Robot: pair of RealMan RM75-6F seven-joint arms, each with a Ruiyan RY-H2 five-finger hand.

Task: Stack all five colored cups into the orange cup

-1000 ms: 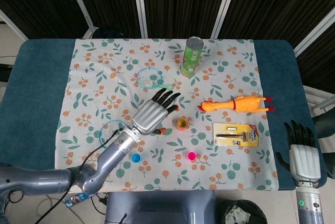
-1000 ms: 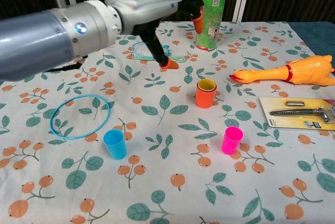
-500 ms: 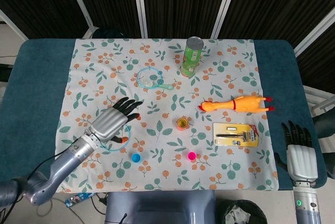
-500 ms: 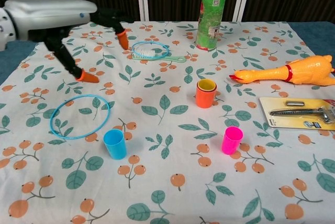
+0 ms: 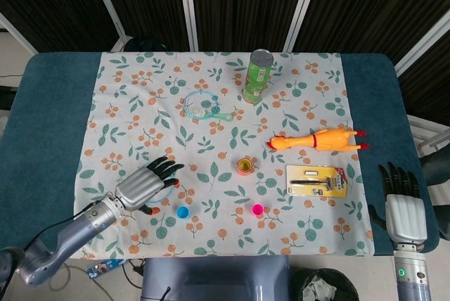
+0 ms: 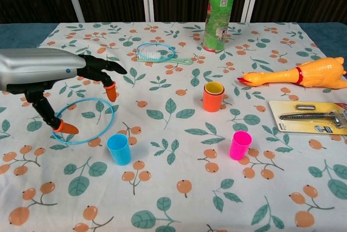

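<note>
Our left hand has swung back from the orange cup (yellow already nested), open and empty; it now hovers beside the blue cup; pink cup waits.

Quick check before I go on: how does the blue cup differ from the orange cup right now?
The blue cup stands empty near the table's front edge, beside the blue ring; the orange cup stands mid-table with a yellow cup nested inside. The blue cup is nearer the left hand. Both are upright, and no hand holds either.

cups 4 | hoops 2 | cans 1 | rubber chickens 1
</note>
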